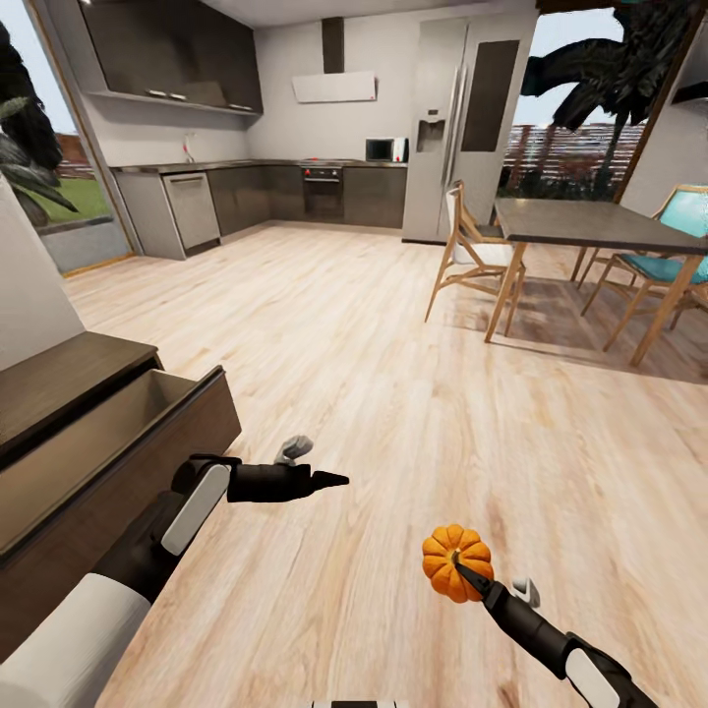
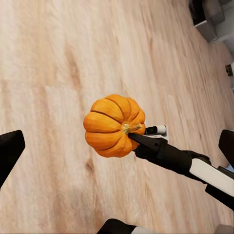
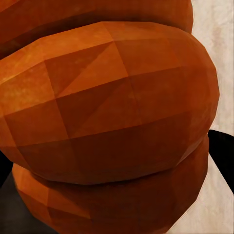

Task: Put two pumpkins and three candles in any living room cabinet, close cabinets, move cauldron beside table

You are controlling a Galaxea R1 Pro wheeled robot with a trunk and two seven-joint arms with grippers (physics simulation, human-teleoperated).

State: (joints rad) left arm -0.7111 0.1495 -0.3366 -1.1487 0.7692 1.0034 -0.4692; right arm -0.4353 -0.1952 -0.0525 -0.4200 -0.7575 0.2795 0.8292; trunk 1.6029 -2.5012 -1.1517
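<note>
Each arm has a white cylindrical forearm shell, a black wrist housing with a white inset panel, and a small grey bracket near the wrist. The left gripper [image 1: 329, 480] and right gripper [image 1: 462, 570] end in matte-black, tapered pointed fingers.

R claw [image 1: 470, 575] gripping pumpkin [image 1: 456, 561], cabinet [image 1: 93, 447] drawer open

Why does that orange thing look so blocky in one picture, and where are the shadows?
Right wrist view: the pumpkin sits so close that its flat rendered facets show. Left wrist view: it looks smooth and sharp, held in the right gripper. Head view: soft shadows lie on the floor under the dining table; daylight brightens the windows.
</note>
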